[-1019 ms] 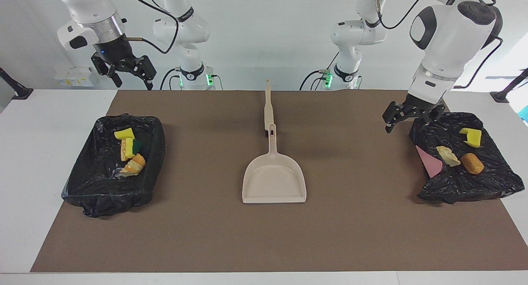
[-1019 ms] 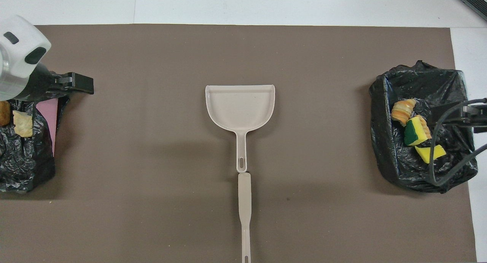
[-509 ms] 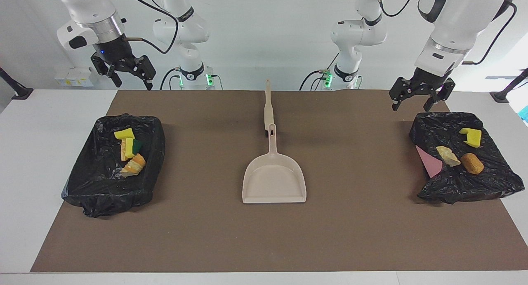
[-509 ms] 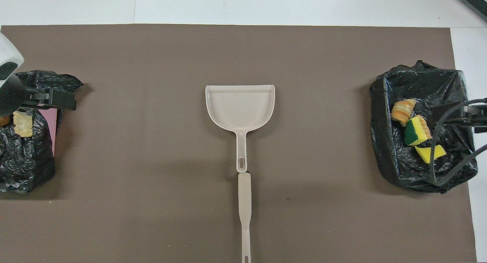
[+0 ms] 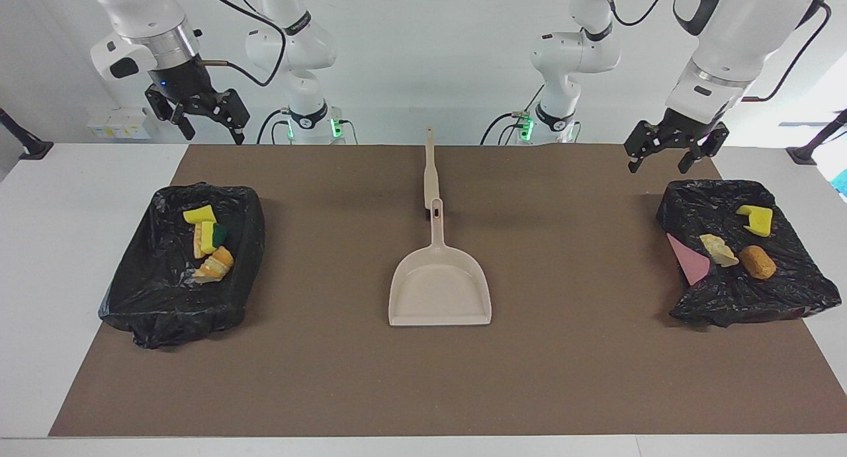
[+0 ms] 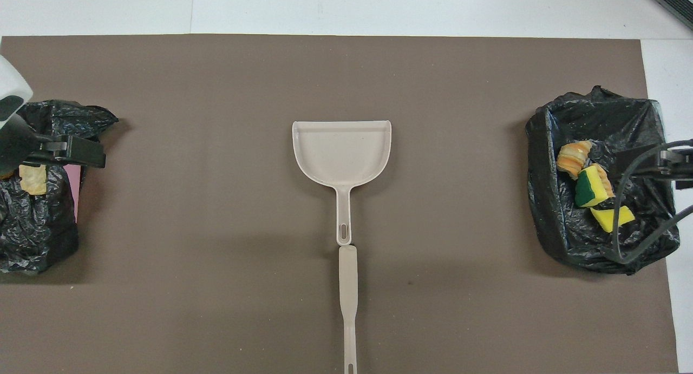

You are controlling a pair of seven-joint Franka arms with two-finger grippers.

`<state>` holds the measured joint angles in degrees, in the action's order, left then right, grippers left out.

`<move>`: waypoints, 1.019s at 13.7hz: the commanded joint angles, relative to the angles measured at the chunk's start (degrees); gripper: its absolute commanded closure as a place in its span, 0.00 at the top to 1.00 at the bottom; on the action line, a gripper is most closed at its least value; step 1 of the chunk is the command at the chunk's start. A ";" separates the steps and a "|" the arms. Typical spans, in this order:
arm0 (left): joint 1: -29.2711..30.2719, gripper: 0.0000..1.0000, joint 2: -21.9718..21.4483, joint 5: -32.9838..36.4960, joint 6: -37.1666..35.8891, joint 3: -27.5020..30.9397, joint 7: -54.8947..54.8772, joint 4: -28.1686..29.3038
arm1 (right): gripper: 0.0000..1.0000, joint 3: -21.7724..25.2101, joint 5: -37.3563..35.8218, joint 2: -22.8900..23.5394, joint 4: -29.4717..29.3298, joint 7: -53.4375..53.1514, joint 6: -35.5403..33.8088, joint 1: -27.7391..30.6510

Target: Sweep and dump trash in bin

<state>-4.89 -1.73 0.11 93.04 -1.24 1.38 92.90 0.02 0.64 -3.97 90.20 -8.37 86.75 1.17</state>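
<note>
Seven scraps of trash (image 5: pixel 210 245) — spongy yellow chunks, crusty golden pastry — lie in two crinkly black bins (image 5: pixel 178 311) at three and nine o'clock of the smooth beige dustpan (image 5: pixel 440 288). Left gripper (image 5: pixel 673 154) and right gripper (image 5: pixel 205 123) hang spread, empty.

Both arms hang raised, left gripper (image 5: pixel 675 161) and right gripper (image 5: pixel 202 123) with jaws open, empty.
</note>
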 commanded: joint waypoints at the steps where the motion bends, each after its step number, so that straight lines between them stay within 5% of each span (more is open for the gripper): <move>1: -1.09 1.00 -1.35 0.41 -2.68 0.36 -0.59 0.45 | 1.00 -0.19 0.85 -0.87 1.21 1.25 0.88 0.86; 14: -0.56 1.00 -1.26 -0.20 -4.80 0.01 -0.85 -0.96 | 1.00 -0.19 0.85 -0.96 1.21 1.17 0.79 0.77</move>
<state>-5.56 -2.36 0.02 89.40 -1.46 1.28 92.11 0.04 0.64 -3.97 90.20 -8.37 86.75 1.18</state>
